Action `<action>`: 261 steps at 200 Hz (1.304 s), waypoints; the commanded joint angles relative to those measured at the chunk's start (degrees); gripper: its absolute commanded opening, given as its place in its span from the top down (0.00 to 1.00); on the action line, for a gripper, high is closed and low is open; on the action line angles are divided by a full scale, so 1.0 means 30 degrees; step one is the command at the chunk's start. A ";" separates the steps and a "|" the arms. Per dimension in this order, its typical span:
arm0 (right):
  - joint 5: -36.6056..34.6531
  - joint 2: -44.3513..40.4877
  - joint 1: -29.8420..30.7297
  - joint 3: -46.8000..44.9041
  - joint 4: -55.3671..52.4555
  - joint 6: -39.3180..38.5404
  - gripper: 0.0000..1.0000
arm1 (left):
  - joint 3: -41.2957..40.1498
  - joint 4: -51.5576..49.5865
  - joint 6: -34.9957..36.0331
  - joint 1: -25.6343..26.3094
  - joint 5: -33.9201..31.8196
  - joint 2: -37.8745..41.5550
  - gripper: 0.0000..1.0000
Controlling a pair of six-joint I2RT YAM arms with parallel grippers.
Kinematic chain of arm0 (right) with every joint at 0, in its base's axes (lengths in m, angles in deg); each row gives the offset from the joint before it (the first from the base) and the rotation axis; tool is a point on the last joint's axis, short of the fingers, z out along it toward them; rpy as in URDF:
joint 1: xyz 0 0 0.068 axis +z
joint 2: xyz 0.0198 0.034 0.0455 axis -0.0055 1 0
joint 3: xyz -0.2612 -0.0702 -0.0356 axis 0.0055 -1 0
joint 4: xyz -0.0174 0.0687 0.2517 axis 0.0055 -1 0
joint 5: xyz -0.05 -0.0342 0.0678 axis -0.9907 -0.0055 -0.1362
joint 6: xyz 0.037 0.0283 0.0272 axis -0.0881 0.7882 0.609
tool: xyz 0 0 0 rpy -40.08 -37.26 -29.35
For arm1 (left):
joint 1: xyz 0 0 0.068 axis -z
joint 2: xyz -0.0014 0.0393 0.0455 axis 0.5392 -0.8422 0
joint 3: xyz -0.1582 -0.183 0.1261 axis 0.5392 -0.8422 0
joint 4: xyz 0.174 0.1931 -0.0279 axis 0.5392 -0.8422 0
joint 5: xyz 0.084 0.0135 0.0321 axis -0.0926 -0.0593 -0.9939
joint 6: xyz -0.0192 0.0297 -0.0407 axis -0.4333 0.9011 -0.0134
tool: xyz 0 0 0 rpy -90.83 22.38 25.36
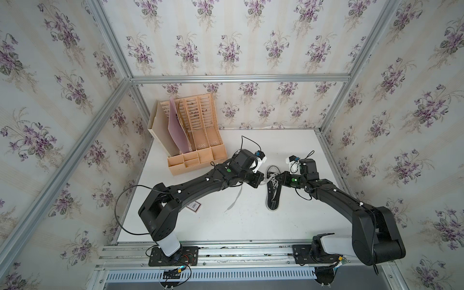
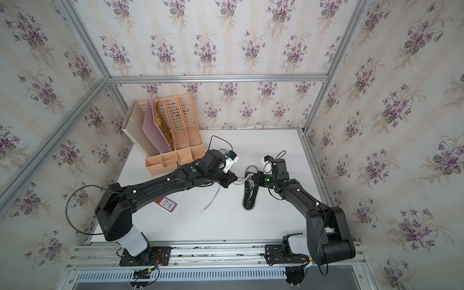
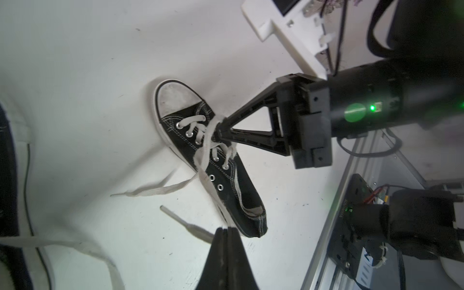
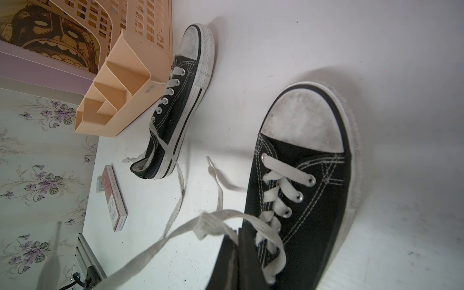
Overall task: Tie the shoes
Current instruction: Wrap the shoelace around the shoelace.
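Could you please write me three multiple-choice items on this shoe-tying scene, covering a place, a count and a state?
1. Where does the idle shoe lie?
A beside the peach organizer
B inside the organizer
C on the rail

2. How many shoes are on the table?
A one
B two
C three

3. The right tool is:
A wide open
B shut on a lace
C holding a box

Answers:
1 A, it lies along the organizer's low front trays.
2 B, the right wrist view shows both.
3 B, its tips pinch the lace over the other shoe.
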 commanded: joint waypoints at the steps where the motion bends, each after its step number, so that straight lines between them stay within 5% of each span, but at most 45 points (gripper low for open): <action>1: 0.0179 0.0044 -0.0016 0.0105 -0.0310 0.0286 1.00 | -0.0041 0.1308 0.1244 0.0454 0.2199 -0.0162 1.00; 100: -0.0180 0.0146 -0.0032 -0.0047 0.0103 0.1208 1.00 | 0.3240 0.0852 0.3381 0.2834 0.6413 -0.4541 1.00; 158: -0.0356 -0.0052 -0.0043 -0.0209 0.0081 0.0536 1.00 | 0.2573 0.1012 0.3469 0.2831 0.5930 -0.3839 0.55; 222: -0.0166 -0.0946 -0.0050 -0.1099 0.0025 -0.0416 1.00 | 0.0286 0.1780 0.2214 0.1486 0.4169 -0.0815 0.48; 261: -0.0027 -0.1666 -0.0038 -0.1846 0.0319 -0.0686 1.00 | 0.0951 0.1906 0.0292 -0.0427 0.4628 -0.1613 0.41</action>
